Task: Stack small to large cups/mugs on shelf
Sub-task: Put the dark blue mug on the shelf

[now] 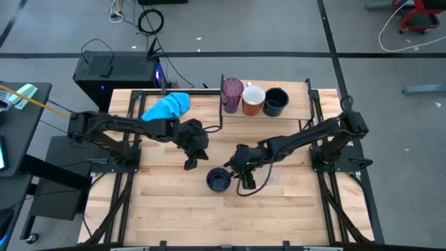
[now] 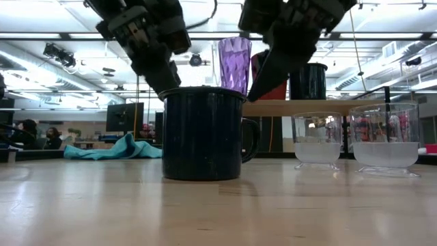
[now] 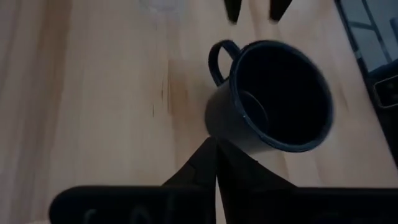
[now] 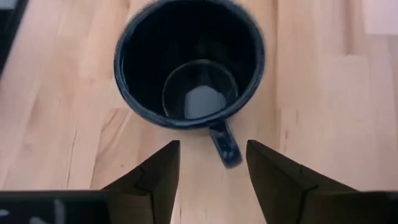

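Note:
A black handled mug (image 1: 218, 180) stands upright on the plank tabletop, with a pale round shape at its inside bottom (image 4: 199, 96). My right gripper (image 4: 214, 152) is open and just above the mug, one finger on each side of its handle (image 4: 225, 146) without touching it. My left gripper (image 3: 214, 155) is shut and stands just off the mug's opposite side (image 3: 217, 124). The purple tumbler (image 1: 231, 94), the orange mug (image 1: 252, 100) and a second black mug (image 1: 275, 101) stand on the shelf (image 1: 298, 106). Two clear cups (image 2: 317, 140) (image 2: 386, 137) stand on the table.
The bright blue cloth (image 1: 167, 106) lies at the far left of the table, beside the shelf. The clear cups stand close to my right arm's side of the mug. Bare planks lie toward the table's near edge (image 1: 223, 223).

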